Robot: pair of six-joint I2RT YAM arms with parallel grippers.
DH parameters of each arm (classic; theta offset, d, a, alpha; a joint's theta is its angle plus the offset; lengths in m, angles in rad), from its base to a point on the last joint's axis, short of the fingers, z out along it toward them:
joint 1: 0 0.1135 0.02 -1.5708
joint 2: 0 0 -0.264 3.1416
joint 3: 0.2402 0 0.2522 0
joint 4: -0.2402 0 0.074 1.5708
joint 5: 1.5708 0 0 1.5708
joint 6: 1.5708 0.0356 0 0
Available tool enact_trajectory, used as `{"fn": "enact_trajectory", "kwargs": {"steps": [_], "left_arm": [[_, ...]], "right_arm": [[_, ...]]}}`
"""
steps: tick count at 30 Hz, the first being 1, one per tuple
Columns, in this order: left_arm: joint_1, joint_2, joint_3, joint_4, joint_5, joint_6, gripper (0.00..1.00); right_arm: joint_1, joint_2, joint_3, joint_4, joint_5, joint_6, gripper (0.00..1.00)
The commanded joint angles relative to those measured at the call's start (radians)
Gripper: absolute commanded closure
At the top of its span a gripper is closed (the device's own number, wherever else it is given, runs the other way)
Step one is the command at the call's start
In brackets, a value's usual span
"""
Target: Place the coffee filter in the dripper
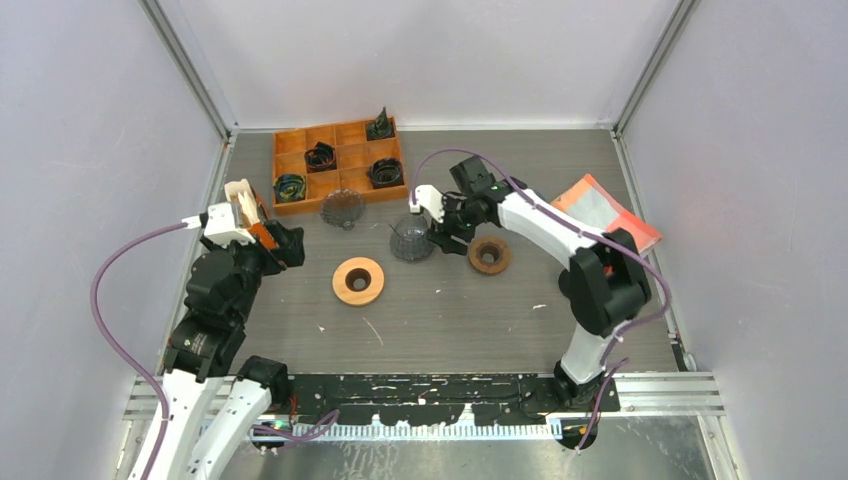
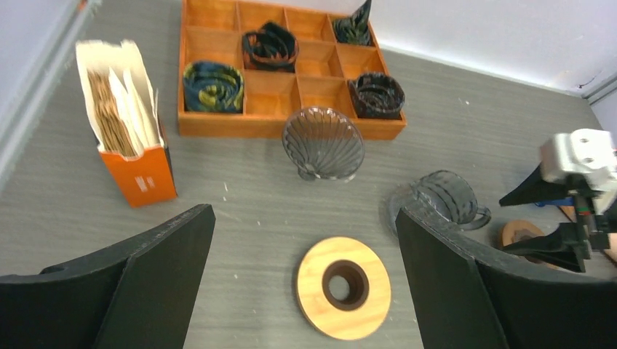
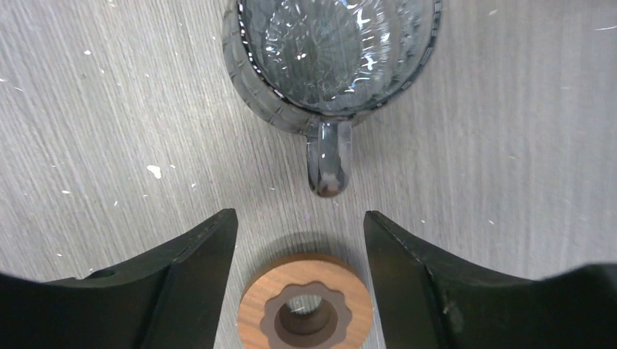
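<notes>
0 steps are complete: the filters stand in their box, the dripper sits empty on the tabletop, and the left gripper and right gripper are both released, grasping nothing.

Looks like a robotics lab test cell: plain white panels closing in a grey table on three sides, metal posts in the upper corners, robot arms bolted to a rail along the bottom edge.
</notes>
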Motion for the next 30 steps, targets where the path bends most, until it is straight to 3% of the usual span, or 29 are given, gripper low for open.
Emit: {"fn": "enact_trajectory", "kwargs": {"steps": [1, 9, 15, 19, 30], "left_arm": [[0.007, 0.035, 0.074, -0.120, 0.010, -0.136, 0.01], [0.007, 0.138, 0.074, -0.225, 0.084, -0.290, 0.01], [0.006, 0.300, 0.091, -0.317, 0.191, -0.349, 0.01], [0.006, 0.398, 0.104, -0.370, 0.236, -0.355, 0.01], [-0.048, 0.591, 0.108, -0.361, 0.194, -0.352, 0.01]], "right_arm": [[0.006, -0.202, -0.092, 0.164, 0.013, 0.065, 0.27], [0.015, -0.458, -0.344, 0.561, 0.124, 0.345, 0.19], [0.020, -0.629, -0.520, 0.735, 0.215, 0.581, 0.13], [0.020, -0.752, -0.617, 0.800, 0.248, 0.710, 0.03], [0.020, -0.932, -0.795, 0.845, 0.315, 0.929, 0.00]]}}
